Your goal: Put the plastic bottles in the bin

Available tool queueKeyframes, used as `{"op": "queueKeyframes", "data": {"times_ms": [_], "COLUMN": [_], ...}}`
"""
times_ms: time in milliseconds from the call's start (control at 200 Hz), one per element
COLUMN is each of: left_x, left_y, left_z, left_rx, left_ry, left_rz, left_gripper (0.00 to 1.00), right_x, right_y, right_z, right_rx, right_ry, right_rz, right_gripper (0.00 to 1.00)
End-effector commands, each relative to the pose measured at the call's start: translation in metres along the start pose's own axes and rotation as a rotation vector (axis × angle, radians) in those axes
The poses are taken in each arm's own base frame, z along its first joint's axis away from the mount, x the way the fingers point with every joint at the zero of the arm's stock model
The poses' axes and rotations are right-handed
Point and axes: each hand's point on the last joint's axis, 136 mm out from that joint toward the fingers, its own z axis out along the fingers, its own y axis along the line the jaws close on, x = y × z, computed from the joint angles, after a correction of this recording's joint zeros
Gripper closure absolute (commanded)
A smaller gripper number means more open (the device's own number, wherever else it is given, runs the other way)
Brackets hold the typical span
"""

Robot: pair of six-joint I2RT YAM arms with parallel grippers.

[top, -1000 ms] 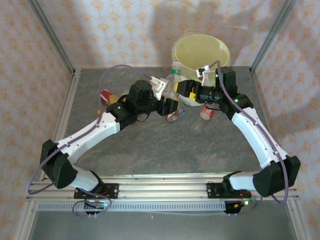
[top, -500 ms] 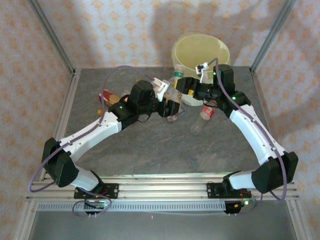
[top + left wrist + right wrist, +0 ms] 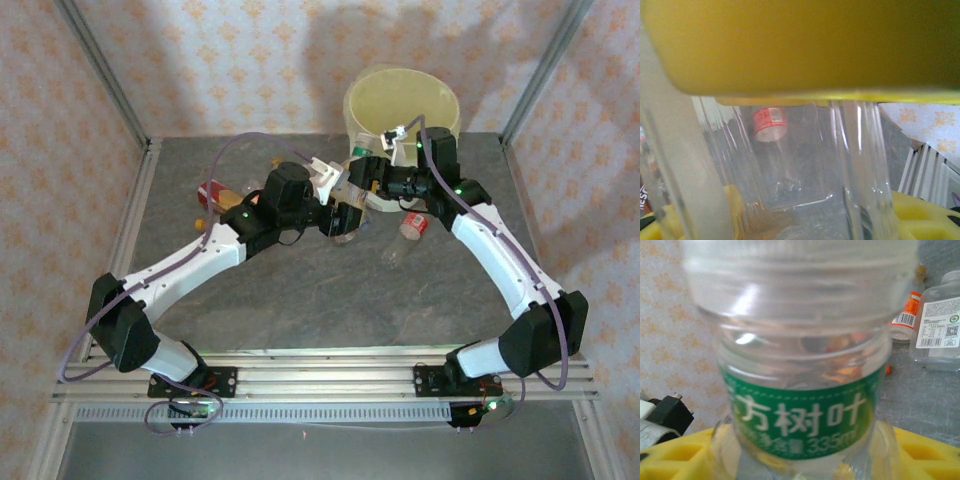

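Both tools are on one bottle. The right tool (image 3: 373, 181) is still closing on a green-labelled bottle (image 3: 800, 415), with its yellow pads (image 3: 925, 452) nearing the clear body from either side and the label's white characters facing the wrist camera. The left tool (image 3: 345, 214) grips the same bottle, the ridged wall squeezed between its own pads. The yellow finger of the right tool looms just above and ahead of it. The two tools stand close together, nearly tip to tip, right at the near foot of the bin, which sits at the far edge of the grey counter (image 3: 300, 300). Just to the right of the right tool, a little nearer the arm bases, a red-capped bottle (image 3: 411, 229) lies on the counter. Well off to the left of the left tool lies a red-labelled bottle (image 3: 214, 191), with others beside it that I cannot make out clearly. Seen from the right wrist, beyond the held bottle, a white-labelled bottle (image 3: 936, 325) and an orange-labelled bottle (image 3: 908, 314) rest on the counter close together.
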Motion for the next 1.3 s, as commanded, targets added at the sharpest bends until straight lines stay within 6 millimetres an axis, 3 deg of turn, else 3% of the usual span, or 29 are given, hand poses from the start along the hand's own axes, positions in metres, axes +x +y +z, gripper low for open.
{"op": "queueKeyframes", "data": {"times_ms": [0,190,245,340,385,410,530,696,801,956,1081,1191,1296], "left_x": [-0.02,-0.017,-0.018,-0.023,-0.026,-0.027,-0.03,-0.041,-0.039,-0.015,0.01,0.03,0.045], "left_y": [-0.009,0.013,0.026,0.026,0.024,0.025,0.034,0.039,0.058,0.104,0.125,0.137,0.144], "left_z": [-0.001,0.0,-0.002,-0.006,-0.01,-0.012,-0.03,-0.069,-0.095,-0.131,-0.146,-0.16,-0.176], "left_rx": [0.018,-0.106,-0.18,-0.186,-0.178,-0.182,-0.247,-0.306,-0.442,-0.729,-0.856,-0.951,-1.017], "left_ry": [-0.053,-0.053,-0.052,-0.084,-0.113,-0.125,-0.186,-0.298,-0.347,-0.375,-0.368,-0.359,-0.383], "left_rz": [0.026,-0.046,-0.087,-0.114,-0.12,-0.123,-0.141,-0.18,-0.203,-0.299,-0.37,-0.408,-0.439], "left_gripper": [0.64,0.49,0.37,0.22,0.05,0.0,0.0,0.0,0.0,0.0,0.0,0.0,0.0], "right_x": [-0.014,-0.015,-0.019,-0.026,-0.029,-0.032,-0.049,-0.086,-0.107,-0.137,-0.169,-0.203,-0.227], "right_y": [0.007,0.0,-0.005,-0.006,-0.002,0.0,0.003,0.006,0.009,0.005,-0.001,-0.025,-0.054], "right_z": [-0.008,-0.019,-0.024,-0.032,-0.034,-0.036,-0.047,-0.061,-0.062,-0.062,-0.064,-0.065,-0.053], "right_rx": [0.025,0.105,0.145,0.171,0.167,0.166,0.198,0.217,0.214,0.254,0.199,0.184,0.181], "right_ry": [-0.063,-0.096,-0.117,-0.15,-0.157,-0.161,-0.205,-0.296,-0.339,-0.401,-0.463,-0.545,-0.62], "right_rz": [-0.036,-0.047,-0.048,-0.058,-0.073,-0.082,-0.136,-0.147,-0.157,-0.18,-0.126,-0.004,0.151], "right_gripper": [0.47,0.58,0.59,0.6,0.6,0.6,0.61,0.61,0.61,0.61,0.61,0.61,0.62]}}
